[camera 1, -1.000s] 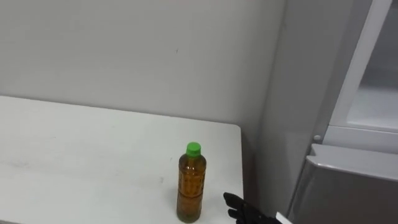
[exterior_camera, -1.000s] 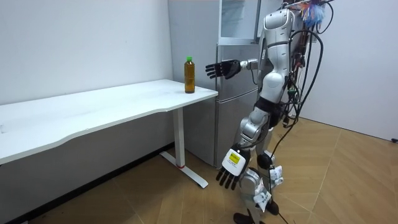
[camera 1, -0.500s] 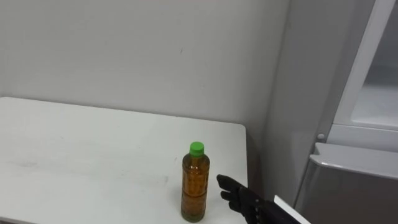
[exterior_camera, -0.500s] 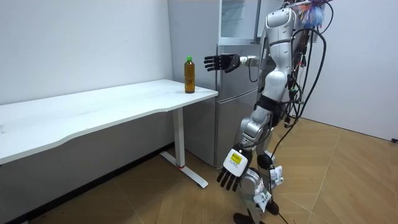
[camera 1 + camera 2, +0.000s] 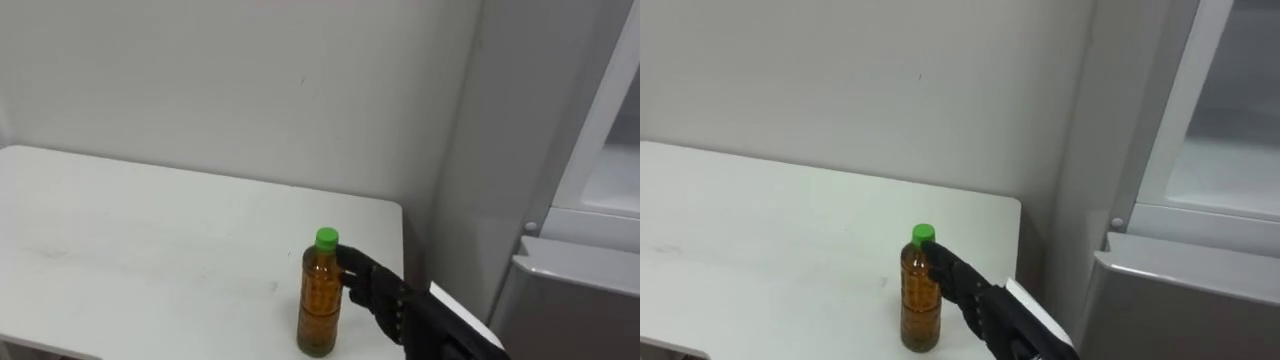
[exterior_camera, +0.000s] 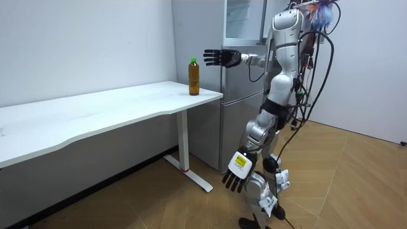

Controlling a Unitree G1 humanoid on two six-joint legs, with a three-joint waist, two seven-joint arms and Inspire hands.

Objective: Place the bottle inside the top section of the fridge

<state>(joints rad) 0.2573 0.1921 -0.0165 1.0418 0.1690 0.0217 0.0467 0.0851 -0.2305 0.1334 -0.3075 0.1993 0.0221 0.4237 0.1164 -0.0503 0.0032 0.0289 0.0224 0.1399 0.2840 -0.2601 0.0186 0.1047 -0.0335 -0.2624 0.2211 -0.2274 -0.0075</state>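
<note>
A clear bottle of amber drink with a green cap stands upright near the right end of the white table. My right hand comes in from the lower right, open with fingers spread. It is just right of the bottle at cap and shoulder height, and contact is unclear. In the room view the bottle stands at the table corner with the right hand held out just beyond it. My left hand hangs open by my thigh.
I stand beside the grey fridge, which is right of the table. Its upper compartment is open and shows a white inside above the shut grey lower door. A white wall runs behind the table.
My right hand has risen and reached forward from low beside the table edge to close beside the bottle's cap. The bottle has not moved. The eye view has shifted slightly.
</note>
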